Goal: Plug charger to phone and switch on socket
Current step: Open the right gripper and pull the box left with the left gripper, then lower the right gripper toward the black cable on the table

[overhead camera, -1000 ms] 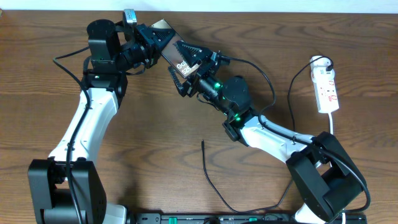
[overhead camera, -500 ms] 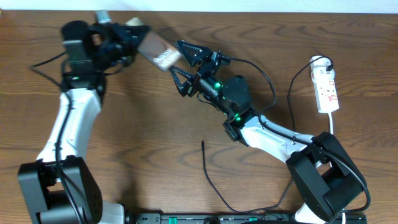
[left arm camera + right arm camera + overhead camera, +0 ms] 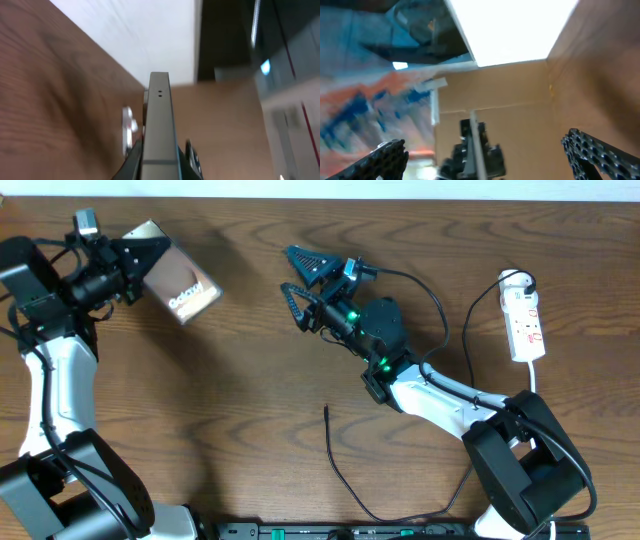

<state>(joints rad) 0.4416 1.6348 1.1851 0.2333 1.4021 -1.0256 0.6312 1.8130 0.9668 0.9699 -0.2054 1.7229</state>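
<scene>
My left gripper (image 3: 135, 262) is shut on the phone (image 3: 181, 285), a flat slab with a brownish face and white lettering, held above the table at the far left. In the left wrist view the phone's grey edge (image 3: 160, 125) runs up between my fingers (image 3: 159, 167). My right gripper (image 3: 298, 275) is open and empty at top centre; in its wrist view both fingers (image 3: 487, 155) are spread, with the phone edge-on (image 3: 472, 145) far off. The charger cable (image 3: 340, 470) lies on the table with its tip (image 3: 326, 410) at centre. The white socket (image 3: 525, 320) lies at the right.
The socket's white cord (image 3: 536, 380) runs down past my right arm's base (image 3: 525, 465). A black cable (image 3: 440, 315) loops from the right arm toward the socket. A black bar (image 3: 340, 532) lies along the front edge.
My left arm has swung left with the phone, carrying it from beside the right gripper to the far left. The right gripper has stayed in place and open.
</scene>
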